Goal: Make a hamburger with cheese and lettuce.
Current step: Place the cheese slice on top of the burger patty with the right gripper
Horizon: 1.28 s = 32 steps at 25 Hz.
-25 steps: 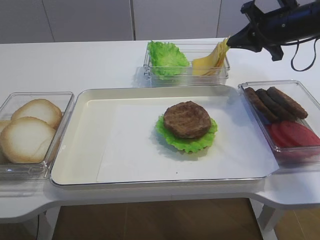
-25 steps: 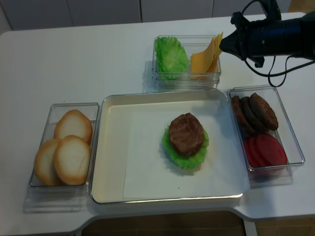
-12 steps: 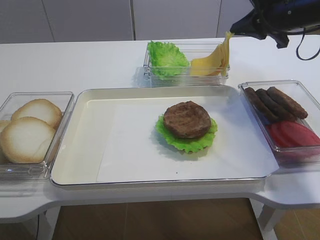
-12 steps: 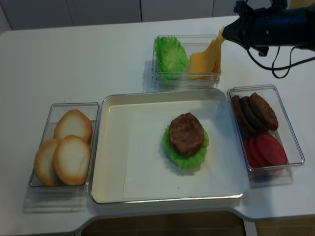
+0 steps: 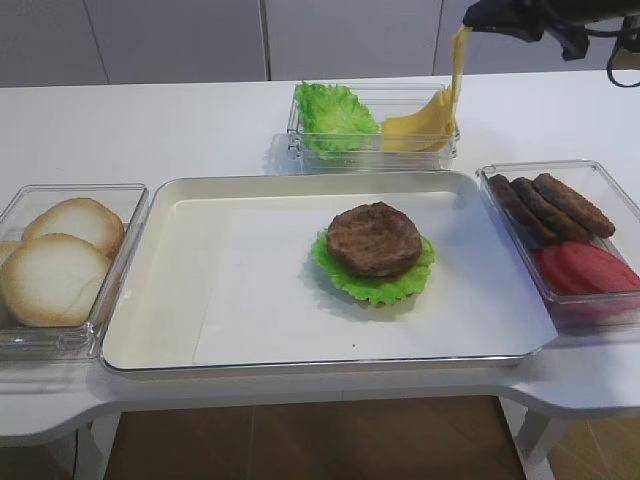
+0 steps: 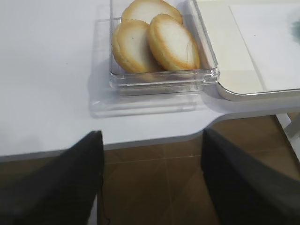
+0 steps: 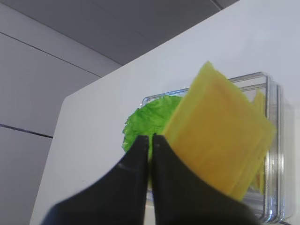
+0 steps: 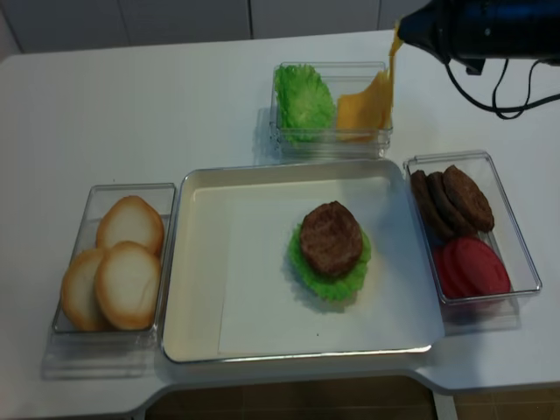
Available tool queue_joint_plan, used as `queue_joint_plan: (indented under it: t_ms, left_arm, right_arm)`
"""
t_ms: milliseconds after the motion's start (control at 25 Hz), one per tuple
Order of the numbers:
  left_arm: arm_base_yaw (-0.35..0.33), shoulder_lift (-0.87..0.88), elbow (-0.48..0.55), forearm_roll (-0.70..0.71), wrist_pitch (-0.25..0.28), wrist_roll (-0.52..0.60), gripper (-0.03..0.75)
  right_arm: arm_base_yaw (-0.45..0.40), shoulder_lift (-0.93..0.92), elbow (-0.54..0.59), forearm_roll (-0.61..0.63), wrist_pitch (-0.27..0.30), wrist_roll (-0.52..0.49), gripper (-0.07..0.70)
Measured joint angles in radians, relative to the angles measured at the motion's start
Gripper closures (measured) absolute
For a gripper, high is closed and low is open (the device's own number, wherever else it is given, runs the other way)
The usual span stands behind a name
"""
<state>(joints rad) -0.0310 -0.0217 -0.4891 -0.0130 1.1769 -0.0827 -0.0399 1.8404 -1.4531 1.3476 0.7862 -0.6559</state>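
The hamburger (image 5: 375, 240) (image 8: 331, 238) lies on white paper in the middle tray, a round brown patty on the frilly green lettuce (image 5: 378, 288) (image 8: 332, 284). At the back right, my right gripper (image 5: 470, 18) (image 8: 404, 31) (image 7: 151, 140) is shut on the upper corner of one yellow cheese slice (image 5: 458, 70) (image 8: 389, 70) (image 7: 220, 131). The slice hangs down over the clear box holding the cheese stack (image 5: 415, 125) (image 8: 357, 109), its lower end close to the stack. My left gripper (image 6: 151, 133) is open and holds nothing, beyond the table's front edge near the buns.
The cheese box also holds spare lettuce leaves (image 5: 330, 110) (image 8: 302, 96). Bun halves (image 5: 55, 270) (image 8: 118, 262) (image 6: 154, 42) fill a clear box left of the tray (image 5: 170, 290). A box on the right holds upright patties (image 5: 550, 205) and tomato slices (image 5: 590, 268).
My right gripper has risen and drawn back with the cheese slice, pulling it up off the stack until it hangs nearly straight. The left arm has not moved.
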Motion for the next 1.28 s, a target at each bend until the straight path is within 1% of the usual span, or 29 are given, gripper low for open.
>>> queue_joint_plan:
  t_ms: [240,400,520,760,920,1120,1280]
  left_arm:
    - [0.000,0.000,0.000,0.000,0.000,0.000,0.239]
    - [0.000,0.000,0.000,0.000,0.000,0.000,0.239]
    - [0.000,0.000,0.000,0.000,0.000,0.000,0.239]
    - [0.000,0.000,0.000,0.000,0.000,0.000,0.239]
    - [0.000,0.000,0.000,0.000,0.000,0.000,0.239]
    - [0.000,0.000,0.000,0.000,0.000,0.000,0.239]
    - [0.000,0.000,0.000,0.000,0.000,0.000,0.239]
  right_arm:
    - [0.000,-0.038,0.000,-0.004,0.041,0.000,0.628]
    - [0.000,-0.055,0.000,-0.009,0.047,0.000,0.629]
    - [0.000,-0.057,0.000,-0.012,0.043,0.002,0.629]
    - [0.000,-0.057,0.000,-0.009,0.003,0.002,0.629]
    - [0.000,-0.030,0.000,0.032,-0.004,-0.001,0.629]
    - [0.000,-0.012,0.000,0.122,-0.007,-0.052,0.629]
    - [0.000,-0.009,0.000,0.191,-0.009,-0.070,0.629]
